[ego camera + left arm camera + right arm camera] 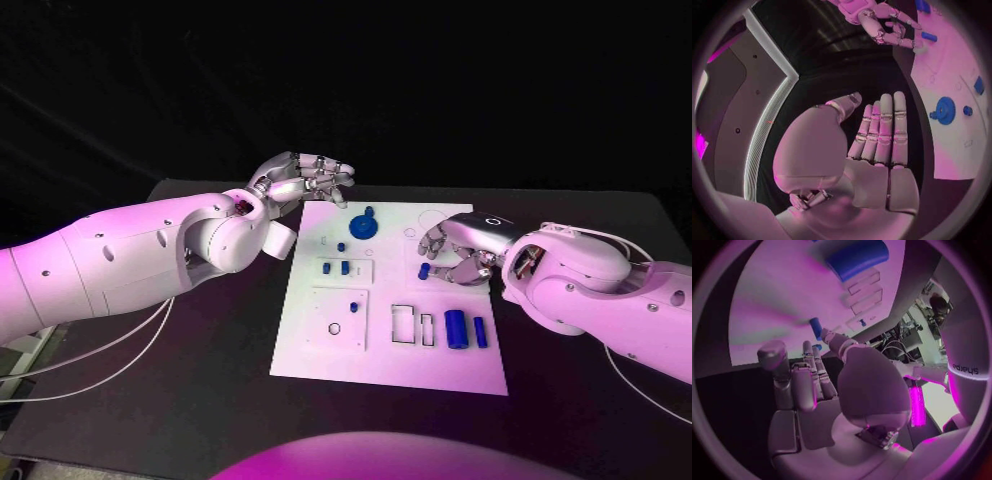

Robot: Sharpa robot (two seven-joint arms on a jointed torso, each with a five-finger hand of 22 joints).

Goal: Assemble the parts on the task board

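Nearest the head camera, the white task board point(387, 360) lies flat at the middle of the black table point(216, 400). Two blue cylinders point(456, 328) lie side by side toward the board's 4 o'clock, just beside two empty rectangular slots point(405, 325). A round blue disc point(364, 224) sits toward the board's 12 o'clock, with two small blue pegs point(338, 267) near the board's centre-left.

Right hand point(459, 252) hovers over the board's 3 o'clock edge, fingers curled downward. A small blue cylinder point(426, 270) sits at its fingertips; the right wrist view shows this piece point(816, 328) not yet gripped, lying on the board below the part-open fingers.

Left hand point(306, 180) is off the board's 11 o'clock corner, raised above the table. In the left wrist view its fingers point(882, 130) lie straight and close together, thumb apart, with nothing held. The disc point(944, 110) shows beside them on the board.
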